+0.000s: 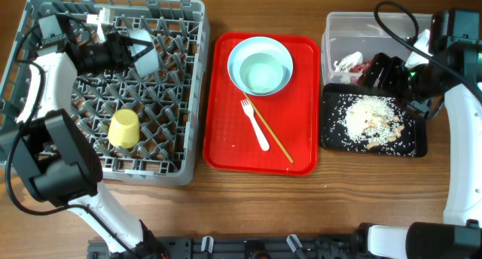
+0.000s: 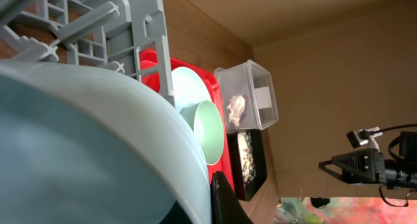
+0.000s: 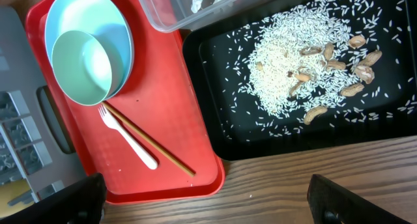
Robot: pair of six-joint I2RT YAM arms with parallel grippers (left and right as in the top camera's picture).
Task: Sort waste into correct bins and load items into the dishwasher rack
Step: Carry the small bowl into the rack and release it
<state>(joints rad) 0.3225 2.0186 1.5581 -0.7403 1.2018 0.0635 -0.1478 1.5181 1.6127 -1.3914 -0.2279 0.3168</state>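
Already the waste looks sorted: the white scrap and the red wrapper lie in the clear tub, and the rice crumbs are heaped in the black tray. Loading appears about half done. The yellow cup stands upside down in the dishwasher rack, and one pale bowl is on edge over its far rows.

Left to load, on the red serving tray, are the second bowl nested on the round plate, the fork and the chopstick just beside it.

The left arm bends up along the rack's left side, its wrist pointing right; the left fingers seem to pinch the pale bowl's rim, which fills the wrist view. The right arm reaches in from the desk's right edge and hangs above the seam between tub and black tray, its right fingers spread wide and empty.
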